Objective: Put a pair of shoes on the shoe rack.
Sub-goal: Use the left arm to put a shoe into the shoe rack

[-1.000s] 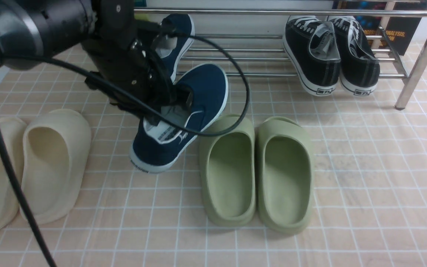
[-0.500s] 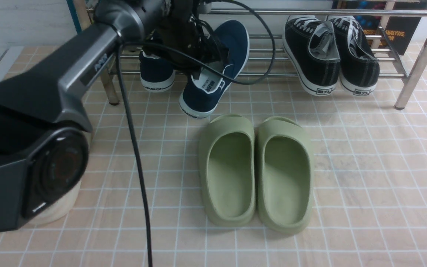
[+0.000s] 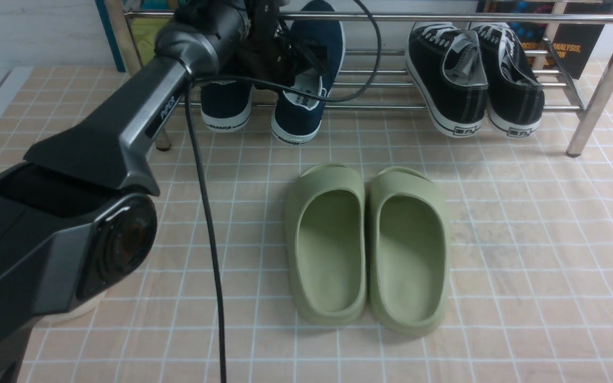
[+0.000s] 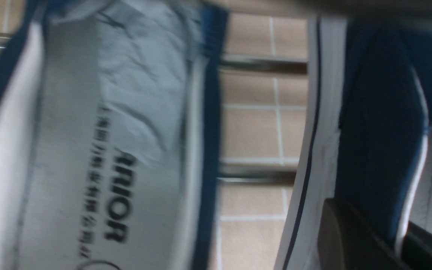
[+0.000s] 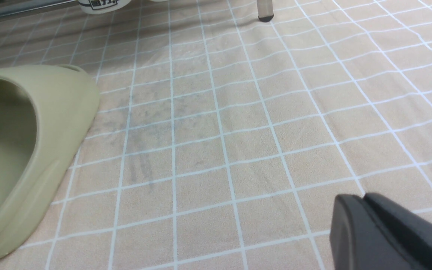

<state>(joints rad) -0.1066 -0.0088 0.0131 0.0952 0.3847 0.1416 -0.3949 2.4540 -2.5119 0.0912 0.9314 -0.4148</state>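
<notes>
Where the front view looks across the tiled bench [image 3: 524, 239], the left arm [image 3: 125, 127] rises from the near left corner, elbow low and forearm stretched forward to the shoe rack [image 3: 391, 106], with a black cable [image 3: 208, 223] hanging from it. The left pincer [image 3: 290, 56] is sunk in the opening of one navy shoe [image 3: 306, 114], which lies on the rack's lower bars, its heel jutting over the front bar. The second navy shoe [image 3: 226, 106] sits on the same bars, just beside it on the left. Further right on that shelf stand two black lace-up sneakers [image 3: 477, 90]. Two green slides [image 3: 370, 250] lie side by side on the bench in front of the rack.

The left wrist view is blurred. It shows the second shoe's grey printed insole [image 4: 88, 150], chrome bars over the tiles, and the first shoe's navy side wall pinched between the pincer's dark fingers [image 4: 347, 240], closed on it.

In the right wrist view the right pincer [image 5: 364, 200] hangs low over the bench, fingertips pressed together and empty, with one green slide at the edge of the picture and the rack's foot [image 5: 264, 11] beyond.
</notes>
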